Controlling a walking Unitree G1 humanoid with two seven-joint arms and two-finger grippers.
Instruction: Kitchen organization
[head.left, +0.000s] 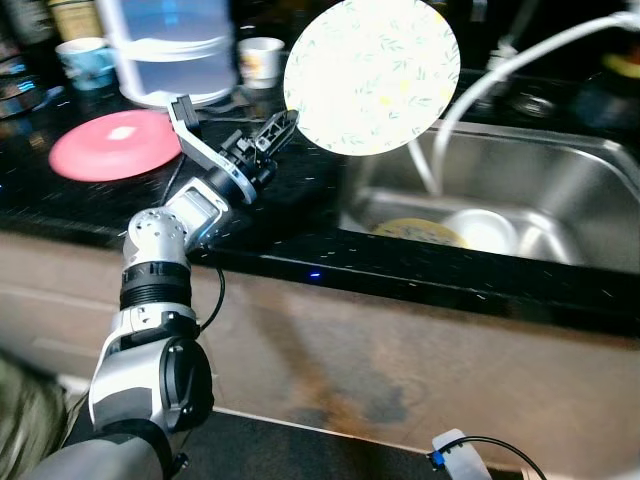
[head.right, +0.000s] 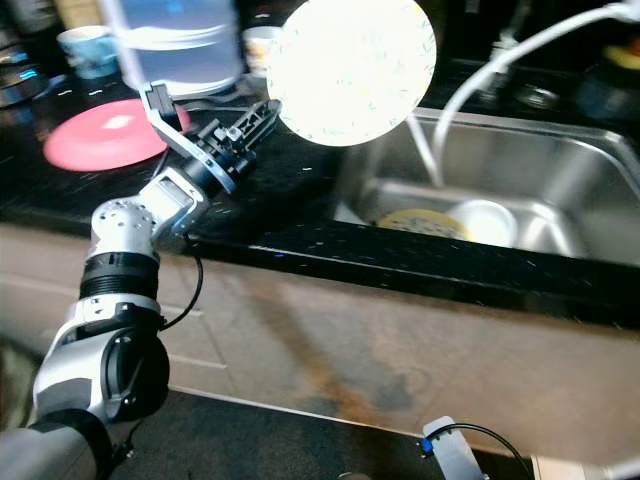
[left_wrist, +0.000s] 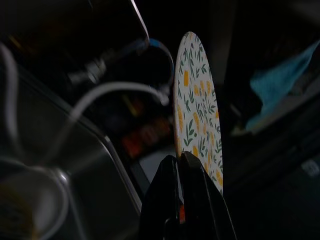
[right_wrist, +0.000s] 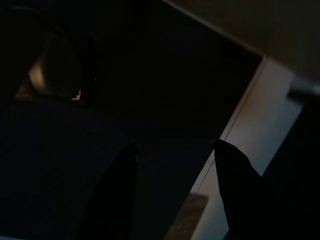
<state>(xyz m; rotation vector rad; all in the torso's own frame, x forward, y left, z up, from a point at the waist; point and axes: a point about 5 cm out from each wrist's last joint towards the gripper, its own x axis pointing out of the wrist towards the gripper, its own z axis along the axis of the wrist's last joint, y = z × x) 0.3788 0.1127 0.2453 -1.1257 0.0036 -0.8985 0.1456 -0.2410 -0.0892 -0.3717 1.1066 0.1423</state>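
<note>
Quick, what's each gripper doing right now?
Left gripper: closed on the rim of the floral plate, held up on edge beside the sink.
Right gripper: open, holding nothing.

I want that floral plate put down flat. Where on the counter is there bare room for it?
The left tool grips the floral plate by its rim. Bare black counter lies between the pink plate and the sink, along the front edge. The back is crowded: water jug, cups. The sink already holds dishes.
</note>
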